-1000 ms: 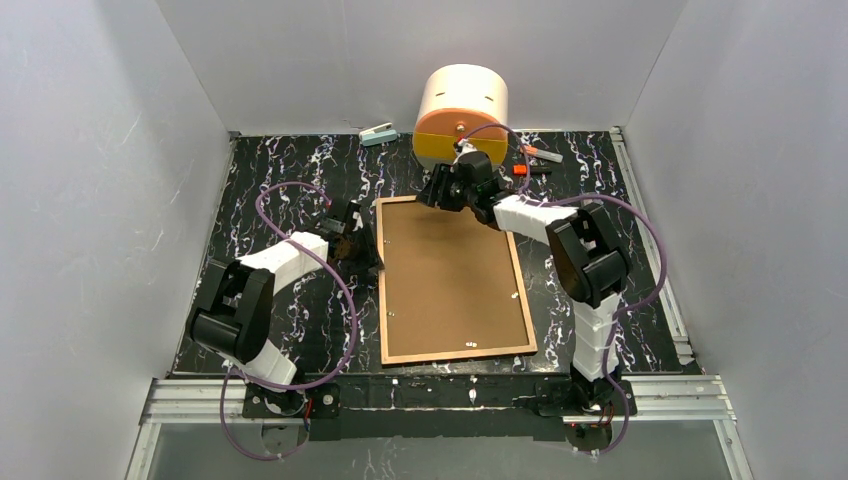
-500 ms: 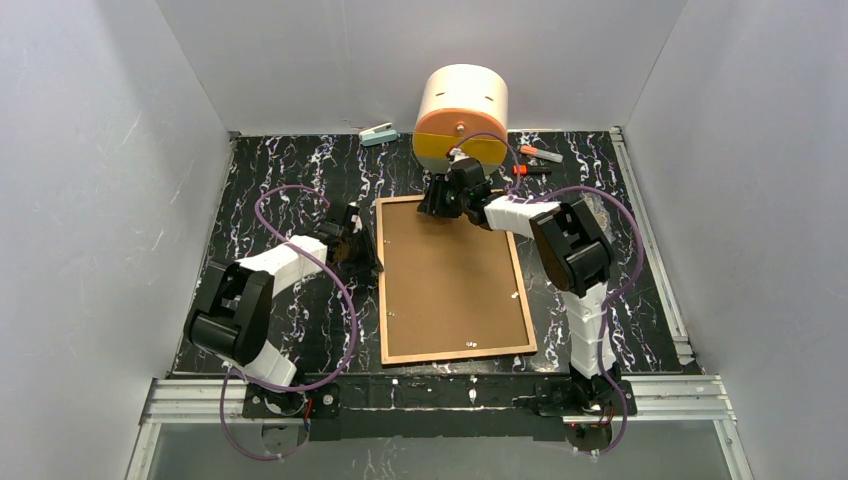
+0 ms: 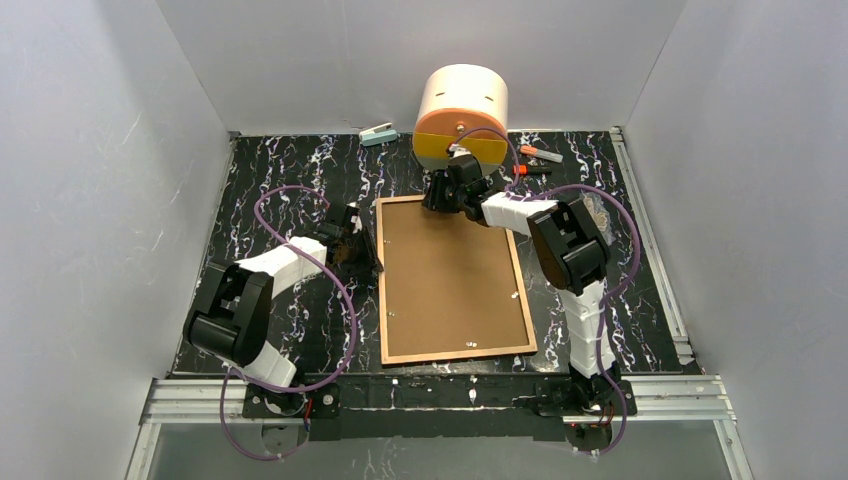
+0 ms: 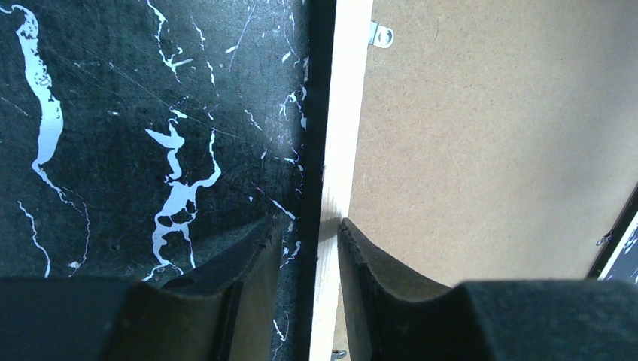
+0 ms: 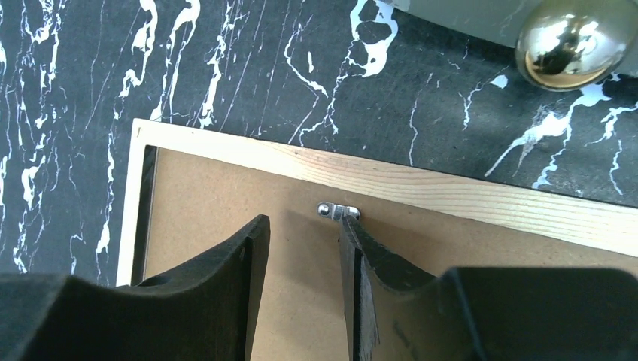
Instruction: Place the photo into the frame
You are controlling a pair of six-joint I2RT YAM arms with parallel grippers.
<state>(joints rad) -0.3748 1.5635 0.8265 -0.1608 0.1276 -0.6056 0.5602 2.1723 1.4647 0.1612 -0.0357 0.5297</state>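
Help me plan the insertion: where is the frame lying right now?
In the top view the frame lies back-up on the table, slightly right of centre, its far edge just short of the cream-and-orange drum.

No text reads clearly; faint marks on the backing board (image 5: 489, 244) are possibly print.

The frame (image 3: 455, 355) lay face down, so its glass and front were hidden, the brown board (image 3: 450, 275) covered whatever was inside, the small things (image 3: 535, 160) by the round orange box (image 3: 462, 115) were too tiny to tell, and the shiny ball (image 5: 573, 41) was cut off at the top.
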